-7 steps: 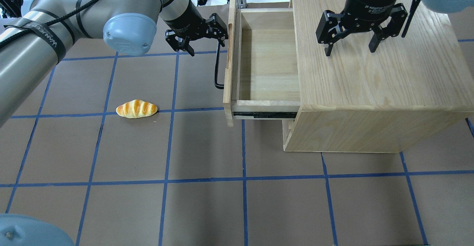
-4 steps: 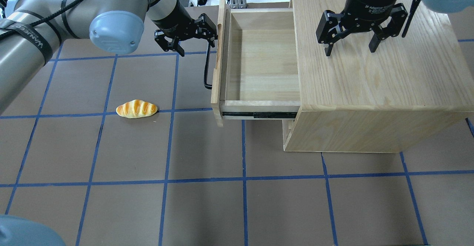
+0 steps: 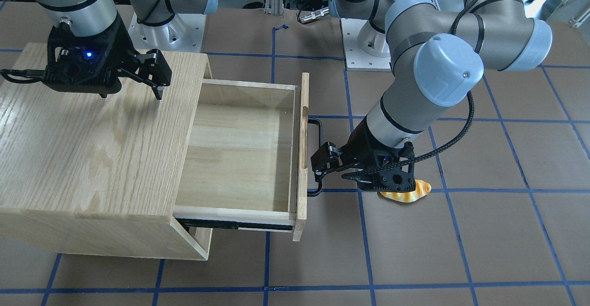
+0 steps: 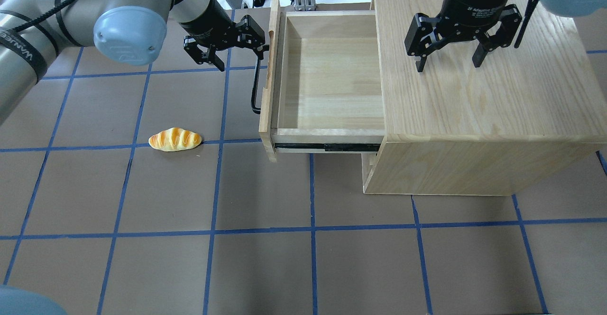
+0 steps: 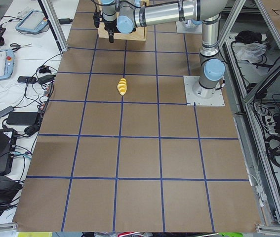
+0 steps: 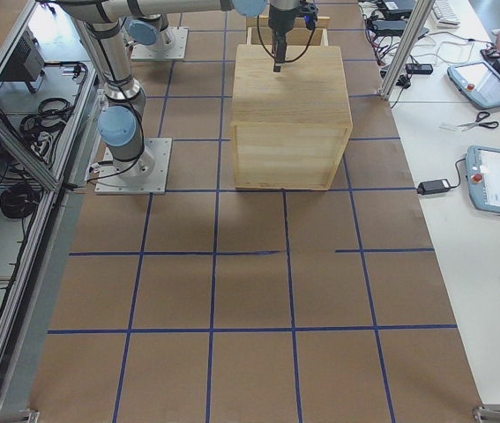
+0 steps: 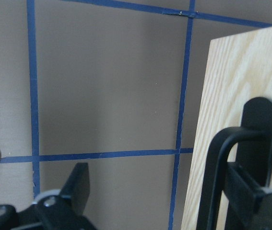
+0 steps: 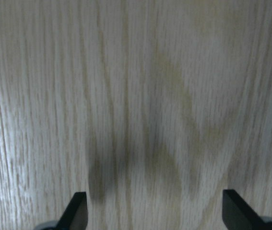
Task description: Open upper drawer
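The upper drawer (image 4: 332, 78) of pale wood stands pulled far out of the oak cabinet (image 4: 474, 106), and it is empty inside. Its front panel (image 4: 268, 82) carries a black bar handle (image 4: 255, 87) and an oblong slot. My left gripper (image 4: 239, 55) is open, with one finger hooked behind the handle's far end and the other outside it. In the left wrist view the handle (image 7: 222, 158) lies against that finger (image 7: 251, 196). My right gripper (image 4: 449, 63) is open and empty, just above the cabinet top.
A toy bread roll (image 4: 175, 139) lies on the brown, blue-taped table to the left of the drawer; in the front-facing view the bread roll (image 3: 405, 194) sits partly behind my left wrist. The drawer's black slide rail (image 4: 327, 147) is exposed.
My left gripper has moved left with its finger hooked in the handle, and the drawer has slid farther out of the cabinet. The right gripper has not moved.
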Robot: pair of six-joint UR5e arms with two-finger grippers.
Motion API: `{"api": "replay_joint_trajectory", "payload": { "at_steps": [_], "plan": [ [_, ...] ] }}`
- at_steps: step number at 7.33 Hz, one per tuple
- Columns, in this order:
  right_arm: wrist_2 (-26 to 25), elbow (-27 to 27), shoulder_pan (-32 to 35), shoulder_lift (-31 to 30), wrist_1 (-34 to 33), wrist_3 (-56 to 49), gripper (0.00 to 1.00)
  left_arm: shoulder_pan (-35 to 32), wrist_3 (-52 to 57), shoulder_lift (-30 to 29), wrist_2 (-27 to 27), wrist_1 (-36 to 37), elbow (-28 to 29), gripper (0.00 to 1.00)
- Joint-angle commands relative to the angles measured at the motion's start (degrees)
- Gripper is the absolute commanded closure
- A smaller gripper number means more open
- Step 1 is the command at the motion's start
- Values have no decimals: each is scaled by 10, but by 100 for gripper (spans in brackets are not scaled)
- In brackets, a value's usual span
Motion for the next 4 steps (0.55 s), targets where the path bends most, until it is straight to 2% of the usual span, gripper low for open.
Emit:
{"api": "replay_joint_trajectory", "payload": {
  "at_steps": [1, 2, 3, 4],
  "plan": [
    [0, 0, 0, 0, 0, 0, 0, 2, 1, 41, 2, -93, 24, 0],
    [0, 0, 0, 0, 0, -1, 0, 14, 1, 59, 3, -126, 33, 0],
    [0, 0, 0, 0, 0, -1, 0, 56, 24, 79, 1, -151, 35, 0],
    [0, 0, 0, 0, 0, -1, 0, 94, 103, 98, 3, -186, 34, 0]
  ]
}}
